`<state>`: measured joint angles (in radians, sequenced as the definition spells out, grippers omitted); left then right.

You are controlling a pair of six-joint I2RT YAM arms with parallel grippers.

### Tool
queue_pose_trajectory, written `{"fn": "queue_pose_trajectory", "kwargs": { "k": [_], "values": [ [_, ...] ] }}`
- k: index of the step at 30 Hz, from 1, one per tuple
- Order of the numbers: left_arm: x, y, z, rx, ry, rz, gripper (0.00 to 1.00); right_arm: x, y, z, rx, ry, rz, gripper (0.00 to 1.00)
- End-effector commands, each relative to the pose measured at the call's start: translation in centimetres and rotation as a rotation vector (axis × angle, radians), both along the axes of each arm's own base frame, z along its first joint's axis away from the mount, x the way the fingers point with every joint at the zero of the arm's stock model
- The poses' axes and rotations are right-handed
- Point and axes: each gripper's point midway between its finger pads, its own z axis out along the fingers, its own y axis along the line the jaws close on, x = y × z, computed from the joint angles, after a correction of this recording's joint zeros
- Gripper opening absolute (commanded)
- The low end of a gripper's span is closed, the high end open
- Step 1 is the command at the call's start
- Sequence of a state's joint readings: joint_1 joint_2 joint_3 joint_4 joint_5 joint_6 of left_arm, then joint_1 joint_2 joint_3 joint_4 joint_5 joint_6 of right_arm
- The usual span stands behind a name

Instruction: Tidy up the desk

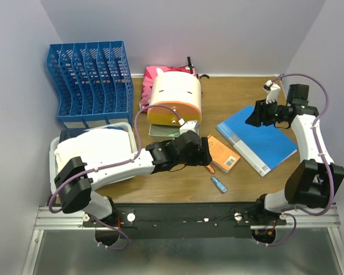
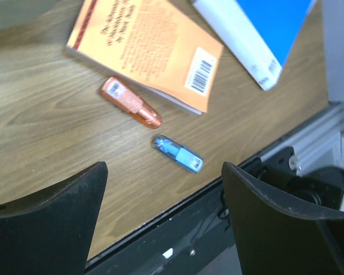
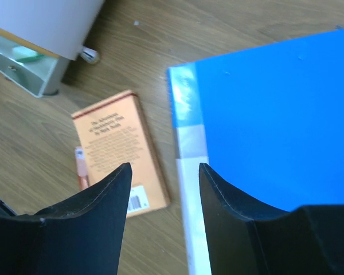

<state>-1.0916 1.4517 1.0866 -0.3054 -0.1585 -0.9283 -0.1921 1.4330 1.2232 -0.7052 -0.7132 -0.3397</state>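
The desk (image 1: 235, 94) is brown wood grain with a black rail (image 1: 183, 215) along its front. An orange paperback (image 1: 223, 153) lies mid-desk, with a big blue folder (image 1: 257, 139) to its right. Near the front edge are an orange capped tube (image 2: 130, 102) and a small blue stick (image 1: 218, 184). My left gripper (image 1: 204, 156) hovers open over the paperback's left end; in the left wrist view the left gripper (image 2: 163, 167) frames bare wood just short of the blue stick (image 2: 178, 153). My right gripper (image 1: 253, 114) stands open above the folder's spine (image 3: 192, 149), holding nothing.
A blue file rack (image 1: 90, 83) stands back left, with a white tray (image 1: 56, 150) of cloth in front of it. A white and orange box (image 1: 175, 97) sits at the back centre beside a pink item (image 1: 151, 77), with a green item (image 3: 23, 63) in its open drawer. Lavender walls enclose the desk.
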Motion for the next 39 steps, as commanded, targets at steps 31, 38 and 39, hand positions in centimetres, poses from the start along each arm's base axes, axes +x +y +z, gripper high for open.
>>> {"fn": "queue_pose_trajectory", "kwargs": {
  "k": [31,38,39],
  "values": [
    [-1.2,-4.5,-12.2,0.345,0.208,0.659,0.6,-4.4,2.3,2.6,0.15,-0.043,0.375,0.59],
    [0.9,-3.7,-14.3,0.391,0.226,0.681,0.59,-3.3,1.8,2.8,0.138,-0.031,0.357,0.59],
    [1.1,-3.6,-14.4,0.4,0.226,0.684,0.59,-3.2,1.8,2.8,0.139,-0.029,0.356,0.59]
  ]
}}
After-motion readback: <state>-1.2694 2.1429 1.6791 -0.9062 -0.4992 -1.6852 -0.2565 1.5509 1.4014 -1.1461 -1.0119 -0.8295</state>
